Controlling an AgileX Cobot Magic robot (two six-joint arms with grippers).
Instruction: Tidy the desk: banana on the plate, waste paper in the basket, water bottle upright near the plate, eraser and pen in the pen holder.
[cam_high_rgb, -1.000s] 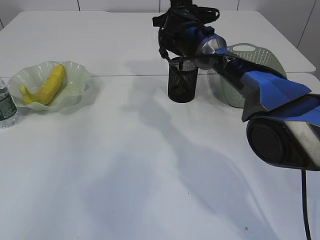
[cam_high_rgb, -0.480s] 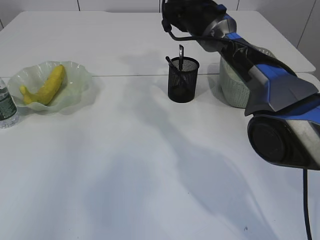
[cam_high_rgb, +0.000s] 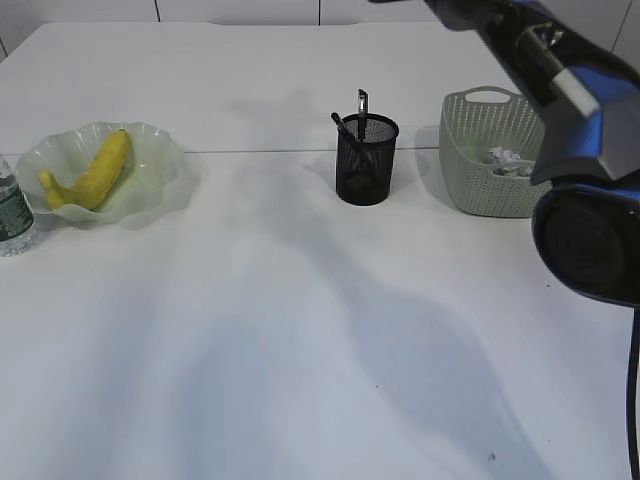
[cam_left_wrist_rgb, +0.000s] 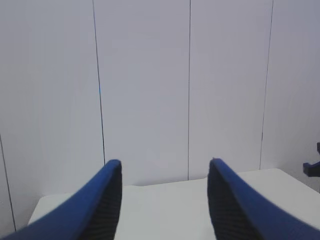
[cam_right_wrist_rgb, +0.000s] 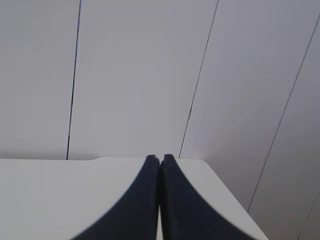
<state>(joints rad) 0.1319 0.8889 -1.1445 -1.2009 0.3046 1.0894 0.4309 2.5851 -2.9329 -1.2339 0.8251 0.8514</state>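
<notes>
Exterior view: little risk is judged to remain; the pen (cam_high_rgb: 362, 105), leaning in the pen holder (cam_high_rgb: 366, 160), could be knocked only by a careless arm sweep. The right gripper (cam_right_wrist_rgb: 160, 200) is seen pressed closed on nothing, the left gripper (cam_left_wrist_rgb: 164, 200) spread apart, both raised well away from banana (cam_high_rgb: 92, 172), plate (cam_high_rgb: 150, 150) and basket (cam_high_rgb: 480, 170).

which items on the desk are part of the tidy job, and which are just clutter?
Part of the job:
banana on the plate
water bottle, upright left of the plate
pen in the pen holder
waste paper in the basket
eraser: cannot make it out

Lying about:
nothing visible on the table
</notes>
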